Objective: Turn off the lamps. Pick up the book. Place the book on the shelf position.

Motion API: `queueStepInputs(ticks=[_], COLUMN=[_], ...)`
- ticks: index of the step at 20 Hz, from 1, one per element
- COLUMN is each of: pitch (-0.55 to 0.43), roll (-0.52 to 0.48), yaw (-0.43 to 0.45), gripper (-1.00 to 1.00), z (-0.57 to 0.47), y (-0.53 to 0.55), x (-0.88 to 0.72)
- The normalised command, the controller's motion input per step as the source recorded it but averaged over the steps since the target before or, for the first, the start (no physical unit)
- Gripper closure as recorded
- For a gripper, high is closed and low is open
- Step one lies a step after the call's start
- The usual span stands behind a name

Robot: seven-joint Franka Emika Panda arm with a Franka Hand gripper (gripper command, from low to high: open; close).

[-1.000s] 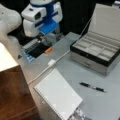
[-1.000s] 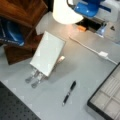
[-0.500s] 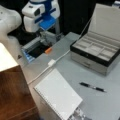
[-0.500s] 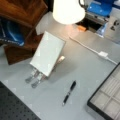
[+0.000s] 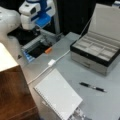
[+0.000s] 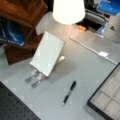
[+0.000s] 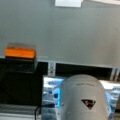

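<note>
One book (image 5: 58,96) lay on the table (image 5: 100,100) at 5 o'clock from the pincer (image 5: 46,40), long axis diagonal; pincer state could not be told.

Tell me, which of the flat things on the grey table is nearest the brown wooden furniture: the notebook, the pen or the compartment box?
The white spiral-bound notebook: it lies right beside the wooden furniture, while the pen and the grey compartment box sit farther toward the front view's right.
</note>
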Motion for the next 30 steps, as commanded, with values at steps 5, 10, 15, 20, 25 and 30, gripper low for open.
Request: queueStepInputs(ticks=[5,10,15,20,25,30], pitch=[-0.137,-0.119,-0.149,-0.175,-0.134,-0.092], roll=[0.041,0.03,0.037,0.045,0.018,-0.004], yaw=[-0.136,-0.144,-0.127,-0.126,-0.121,-0.115], gripper=[-1.0,-1.0,-1.0,-1.0,-1.0,-1.0], z=[-0.27,-0.27,-0.26,-0.3,-0.31,-0.32], y=[0.26,0.25,0.19,0.14,0.18,0.26], x=[-0.38,-0.29,-0.18,-0.11,-0.06,0.0])
